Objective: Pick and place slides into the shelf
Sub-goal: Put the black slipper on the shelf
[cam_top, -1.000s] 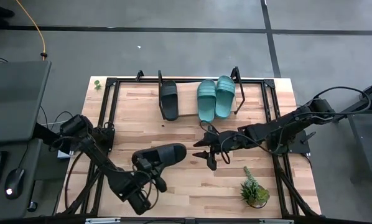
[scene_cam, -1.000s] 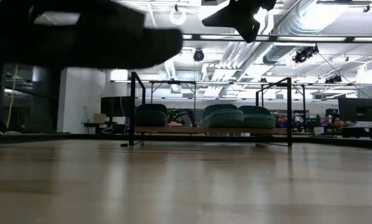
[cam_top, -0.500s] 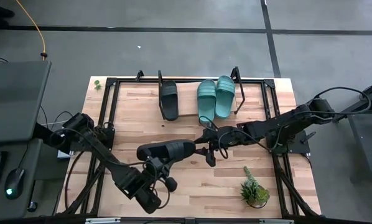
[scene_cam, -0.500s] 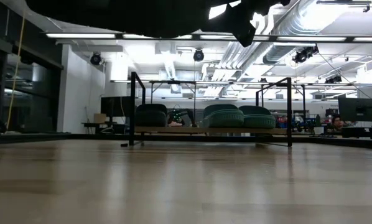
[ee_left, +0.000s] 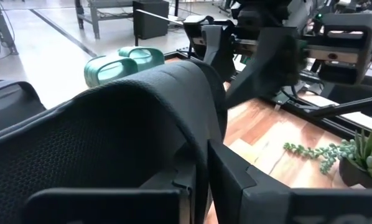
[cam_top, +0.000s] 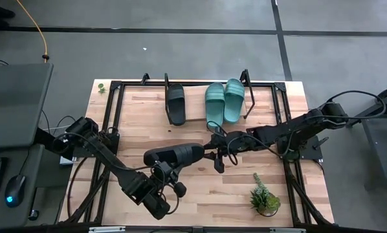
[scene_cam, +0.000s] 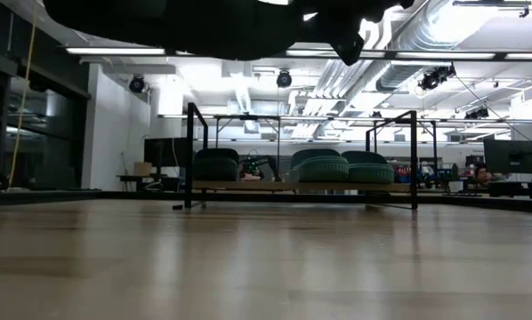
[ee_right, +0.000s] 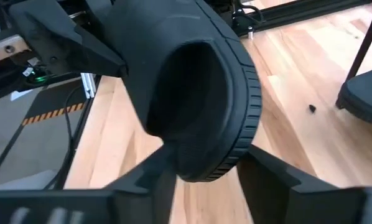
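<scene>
Over the plank tabletop point(cam_top: 200, 188), left gripper point(cam_top: 162, 169) clamps a ribbed black slide point(cam_top: 174, 155).

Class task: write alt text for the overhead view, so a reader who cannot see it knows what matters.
Above a wooden table, the left gripper holds a black slide up to the open right gripper. Behind them, a shelf carries another black slide and two teal slides; a potted plant sits near the front.

no readable text, labels or numbers anywhere
</scene>
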